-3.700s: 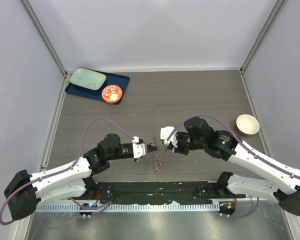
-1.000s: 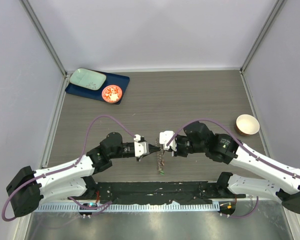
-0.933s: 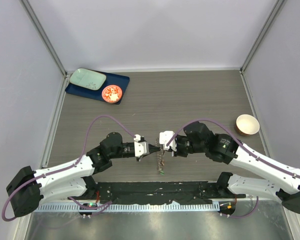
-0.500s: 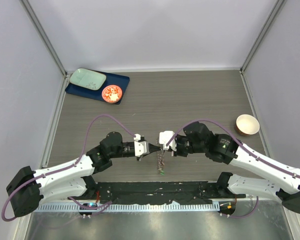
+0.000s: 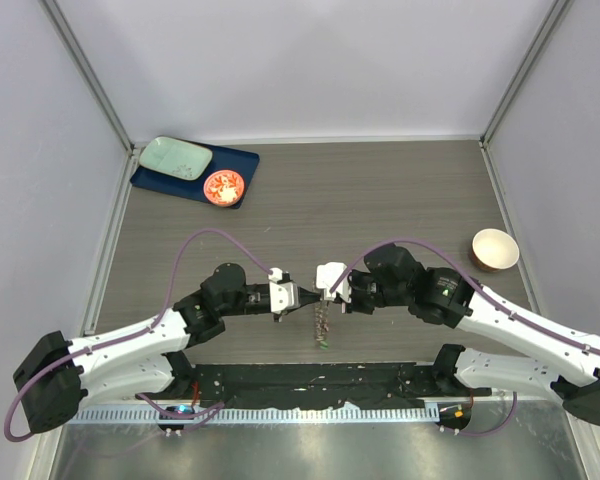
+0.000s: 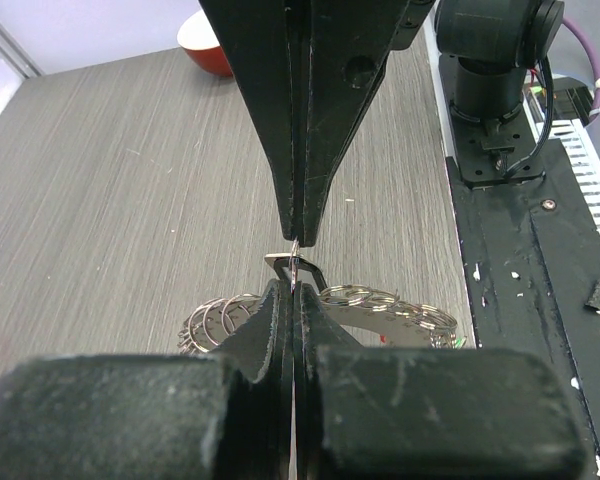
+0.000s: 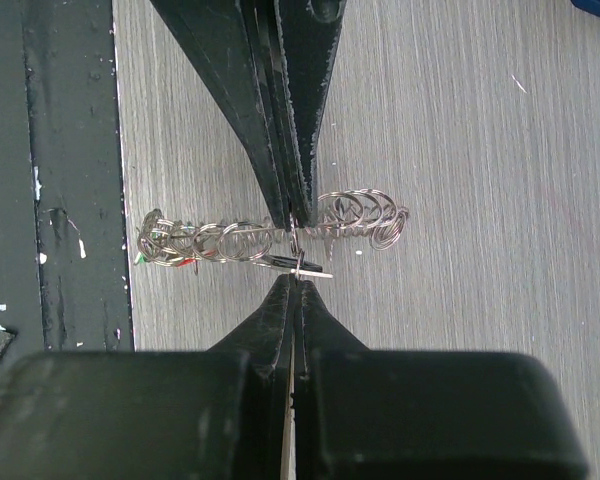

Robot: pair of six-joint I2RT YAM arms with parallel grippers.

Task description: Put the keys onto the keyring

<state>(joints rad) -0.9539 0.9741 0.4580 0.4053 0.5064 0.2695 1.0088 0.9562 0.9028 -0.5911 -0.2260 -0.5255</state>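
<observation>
The keyring (image 5: 321, 322) shows here as a loose string of many thin silver wire loops, overlapping like a stretched spring. It sits at the middle of the grey wood-grain surface (image 5: 380, 190), just in front of the black strip between the two arm bases. From above it is a short line running from the pincer tips toward the near edge. In the right wrist view the keyring (image 7: 270, 238) runs crossways, its largest loops at the far end. At the near end are the keys (image 7: 160, 258), seen only as tiny green and red flecks among the loops, too small to make out further. One small flat metal piece lies crossways right where the tips meet.

The left pincer (image 5: 305, 300) and the right pincer (image 5: 318, 297) point straight at each other, tip to tip. Both have their fingers pressed together, and each nips a thin sliver of wire on the keyring. Whether the string hangs free or partly rests on the surface cannot be told.

Well apart, a pale bowl (image 5: 495, 249) stands at the right. A blue tray (image 5: 235, 165) at the far left carries a green plate (image 5: 175, 157) and a small red dish (image 5: 223, 187).
</observation>
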